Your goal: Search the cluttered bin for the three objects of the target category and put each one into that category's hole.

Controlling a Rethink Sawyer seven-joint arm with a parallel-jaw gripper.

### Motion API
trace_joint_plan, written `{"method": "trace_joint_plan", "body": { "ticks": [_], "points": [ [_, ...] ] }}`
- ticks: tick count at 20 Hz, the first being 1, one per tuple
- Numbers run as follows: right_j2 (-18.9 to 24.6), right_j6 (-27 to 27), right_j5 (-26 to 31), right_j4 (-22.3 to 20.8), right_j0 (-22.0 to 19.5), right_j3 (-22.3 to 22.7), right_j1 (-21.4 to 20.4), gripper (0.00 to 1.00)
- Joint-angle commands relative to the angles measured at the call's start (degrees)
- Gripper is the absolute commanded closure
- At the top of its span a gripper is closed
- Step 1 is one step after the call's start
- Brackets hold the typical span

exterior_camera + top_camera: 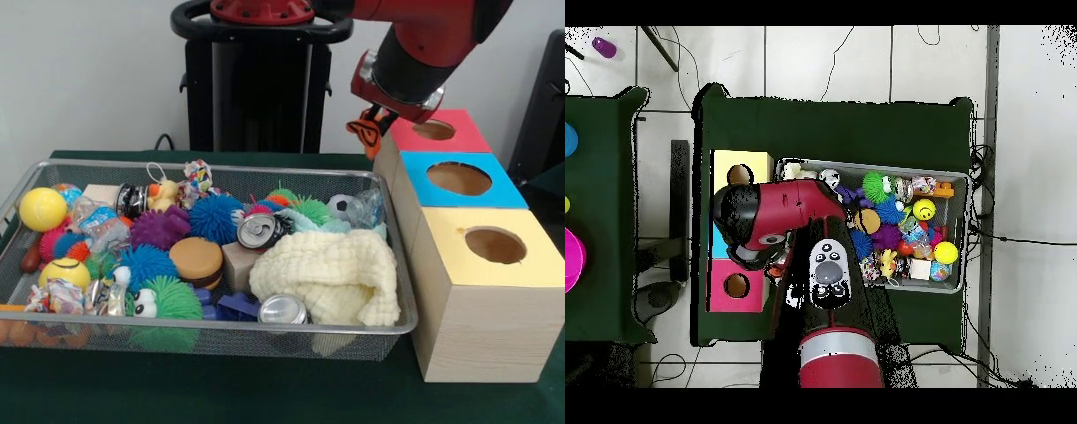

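Note:
My gripper [367, 129] hangs under the red arm at the upper right, just left of the red box's hole [433, 130]. It is shut on a small crumpled orange and black piece [364, 132], held in the air beside that box. In the overhead view the gripper [776, 266] shows under the arm, between the red box [715, 290] and the bin. Left of the boxes stands the wire mesh bin [221, 329], full of toys. Among them lie drink cans [259, 230], one more can [282, 309], and crumpled wrappers [101, 221].
Three boxes stand in a row right of the bin: red at the back, blue [458, 178] in the middle, yellow [495, 245] nearest. A cream cloth [327, 274], spiky balls [214, 216], a yellow ball [41, 209] and a burger toy [196, 261] fill the bin.

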Motion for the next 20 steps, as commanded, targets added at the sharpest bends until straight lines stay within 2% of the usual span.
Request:
{"method": "trace_joint_plan", "body": {
  "ticks": [1, 10, 20],
  "points": [
    [-1.5, 14.6, 6.1, 5.5, 0.4, -1.4, 2.1, 1.0],
    [-2.5, 12.7, 11.0, 7.6, 0.8, -2.2, 1.9, 1.0],
    [-3.7, 13.8, 9.9, 8.4, 2.1, -3.0, 3.0, 1.0]
  ]
}}
